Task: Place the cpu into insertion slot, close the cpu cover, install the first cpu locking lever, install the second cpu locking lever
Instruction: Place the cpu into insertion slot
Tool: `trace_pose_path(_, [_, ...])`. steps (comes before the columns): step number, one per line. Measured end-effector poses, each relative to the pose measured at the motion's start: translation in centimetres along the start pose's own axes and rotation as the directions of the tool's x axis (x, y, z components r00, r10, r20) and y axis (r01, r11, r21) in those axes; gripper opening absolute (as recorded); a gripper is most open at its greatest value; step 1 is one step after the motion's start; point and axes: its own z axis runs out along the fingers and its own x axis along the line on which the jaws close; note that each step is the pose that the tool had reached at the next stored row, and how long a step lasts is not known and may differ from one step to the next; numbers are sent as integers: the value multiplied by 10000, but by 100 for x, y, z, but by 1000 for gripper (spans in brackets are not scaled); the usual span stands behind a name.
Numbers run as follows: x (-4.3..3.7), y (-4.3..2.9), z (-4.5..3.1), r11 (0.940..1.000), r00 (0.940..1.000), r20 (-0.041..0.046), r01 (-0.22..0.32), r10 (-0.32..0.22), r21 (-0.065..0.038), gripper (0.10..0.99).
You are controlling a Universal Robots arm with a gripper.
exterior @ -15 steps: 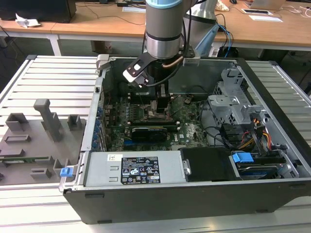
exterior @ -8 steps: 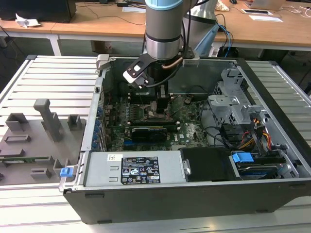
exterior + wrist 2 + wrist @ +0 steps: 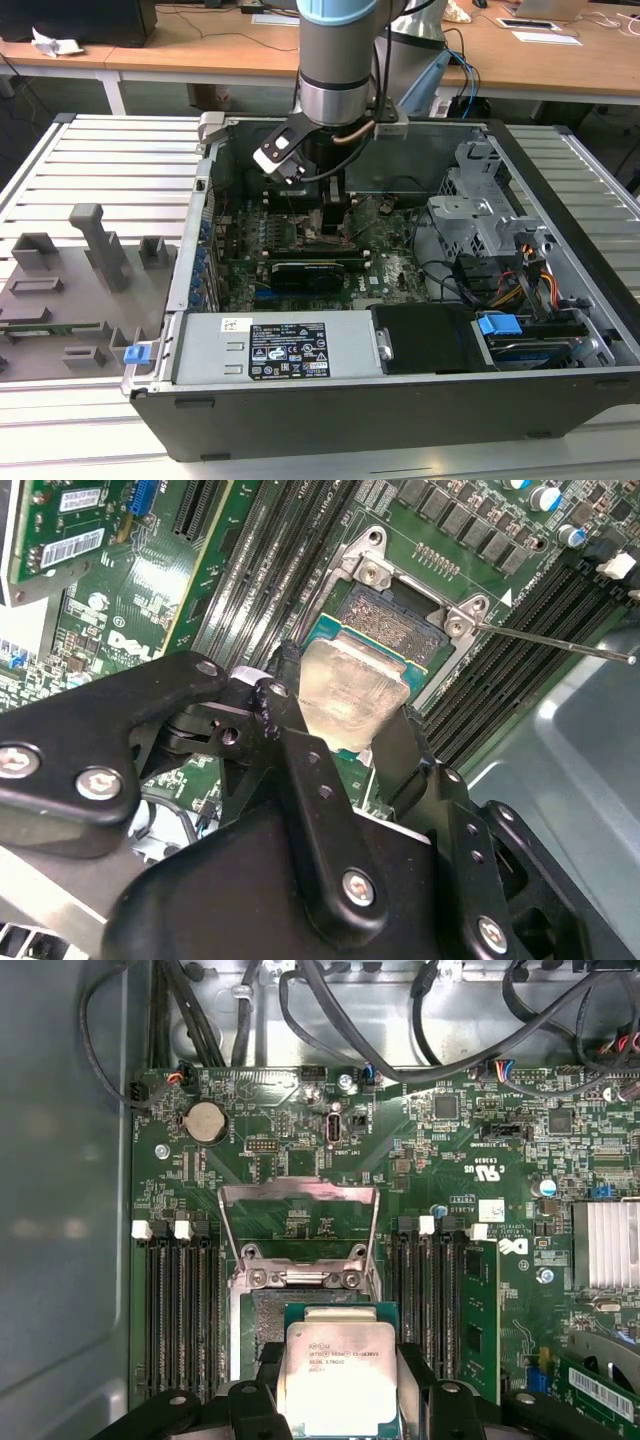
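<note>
**Chip held over the socket, nothing locked yet**

A wooden desk [image 3: 200, 50] runs along the far side of the room. In front of it an open computer case [image 3: 575, 215] lies on a slatted metal table [image 3: 100, 150].

The cpu [image 3: 340, 1375] is inside the case, clamped between the two black fingers [image 3: 405, 750] of the gripper [image 3: 335, 218]. The claw is closed on the chip's opposite edges, with its silver top facing up. In both wrist views the chip overlaps the near part of the insertion slot [image 3: 390, 615], whose dark pin field shows bare on the far side. It looks slightly tilted, so I judge it poised over the socket or only partly lowered, not seated. Whether it touches the socket I cannot tell.

The cpu cover [image 3: 298, 1193] stands raised on the far side of the socket, with the board visible through its window. A thin locking lever [image 3: 560, 645] sticks out free from a socket corner. Memory slots [image 3: 175, 1300] flank the socket on both sides.

So the first step is under way. The cover and both levers are not yet done.
</note>
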Motion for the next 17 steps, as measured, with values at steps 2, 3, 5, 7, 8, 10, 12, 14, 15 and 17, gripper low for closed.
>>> trace_pose_path(2, [5,-2,7,10000,10000,0,1,-1,-1,529])
trace_pose_path(3, [7,-4,14,10000,10000,-1,1,-1,-1,529])
trace_pose_path(5, [11,-12,37,10000,10000,-2,20,-20,-1,529])
trace_pose_path(7, [23,-19,57,10000,10000,-2,48,-48,1,529])
trace_pose_path(8, [26,-21,62,10000,10000,-2,54,-54,1,529])
trace_pose_path(10, [28,-21,71,10000,10000,-5,57,-57,-1,529])
trace_pose_path(12, [30,-23,83,10000,10000,-4,55,-55,0,529])
trace_pose_path(14, [29,-23,88,10000,10000,-2,55,-55,1,529])
trace_pose_path(15, [30,-23,91,10000,10000,-3,55,-55,1,529])
trace_pose_path(17, [30,-23,96,10000,10000,-3,56,-56,1,529])
